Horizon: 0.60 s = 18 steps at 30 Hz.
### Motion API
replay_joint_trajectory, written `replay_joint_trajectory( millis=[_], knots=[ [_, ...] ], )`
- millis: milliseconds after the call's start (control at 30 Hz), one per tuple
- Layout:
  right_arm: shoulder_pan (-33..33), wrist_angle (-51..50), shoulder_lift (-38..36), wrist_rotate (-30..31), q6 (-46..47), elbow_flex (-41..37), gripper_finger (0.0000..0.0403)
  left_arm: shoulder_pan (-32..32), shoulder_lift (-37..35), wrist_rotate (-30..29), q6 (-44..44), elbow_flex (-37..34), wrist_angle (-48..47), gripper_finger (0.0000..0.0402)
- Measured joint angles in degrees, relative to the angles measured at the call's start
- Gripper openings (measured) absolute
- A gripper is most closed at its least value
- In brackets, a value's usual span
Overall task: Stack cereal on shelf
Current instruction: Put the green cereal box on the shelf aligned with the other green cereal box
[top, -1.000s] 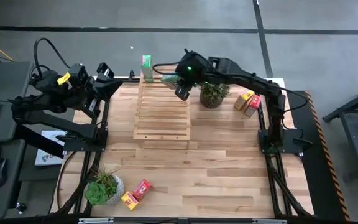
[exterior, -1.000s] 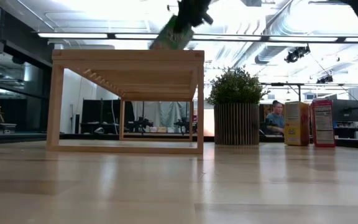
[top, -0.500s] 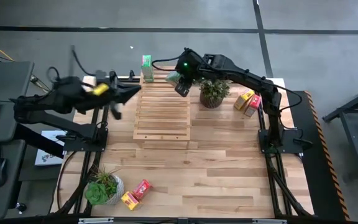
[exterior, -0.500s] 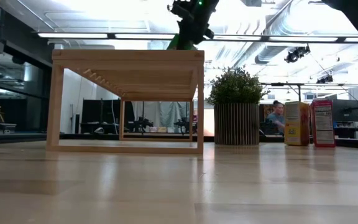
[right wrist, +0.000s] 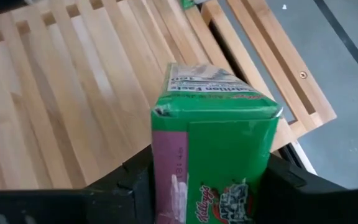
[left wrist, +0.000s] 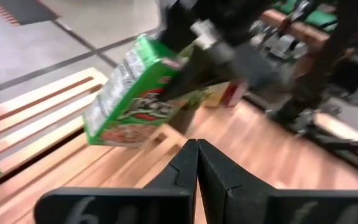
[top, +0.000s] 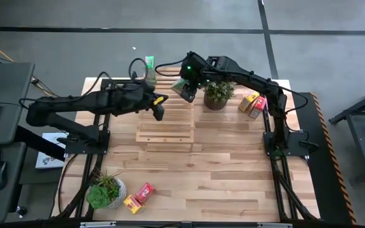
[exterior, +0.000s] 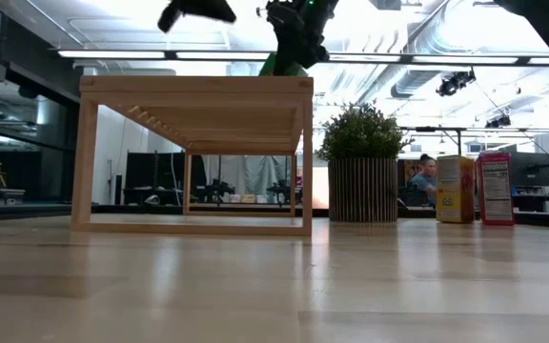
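Now right hand [top: 187,90] grips green cereal box [right wrist: 219,149] above shelf [top: 165,114] top, near its far right corner. Left hand [left wrist: 197,163], fingers pressed together, hovers over shelf middle. Second green box [top: 149,62] stands at shelf's far edge.

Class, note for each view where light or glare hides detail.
Low view: ceiling lights behind turn the left gripper and the right gripper, holding a green cereal box, into silhouettes above the shelf; the tabletop shines. High view: even light.
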Motion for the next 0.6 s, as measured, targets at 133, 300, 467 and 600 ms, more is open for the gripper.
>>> replay_joint_trajectory(
  millis=[133, 300, 467, 600],
  knots=[
    [0.47, 0.11, 0.0, -0.02, -0.01, 0.0, 0.0202, 2.2, 2.49, 0.01, 1.39, 0.0, 0.08, 0.0],
    [0.65, 3.62, 0.0, 0.08, 0.43, 0.0, 0.0227, 3.12, 3.11, 0.46, 1.47, 0.0, -0.09, 0.0],
    [0.28, 4.82, 0.0, 0.09, 1.45, 0.0, 0.0247, 3.11, 2.6, 0.52, 1.9, 0.0, -0.63, 0.0],
    [-0.33, 5.02, 0.0, 0.32, 1.19, 0.0, 0.025, 3.12, 2.3, 0.52, 2.42, 0.0, -1.01, 0.0]
  ],
)
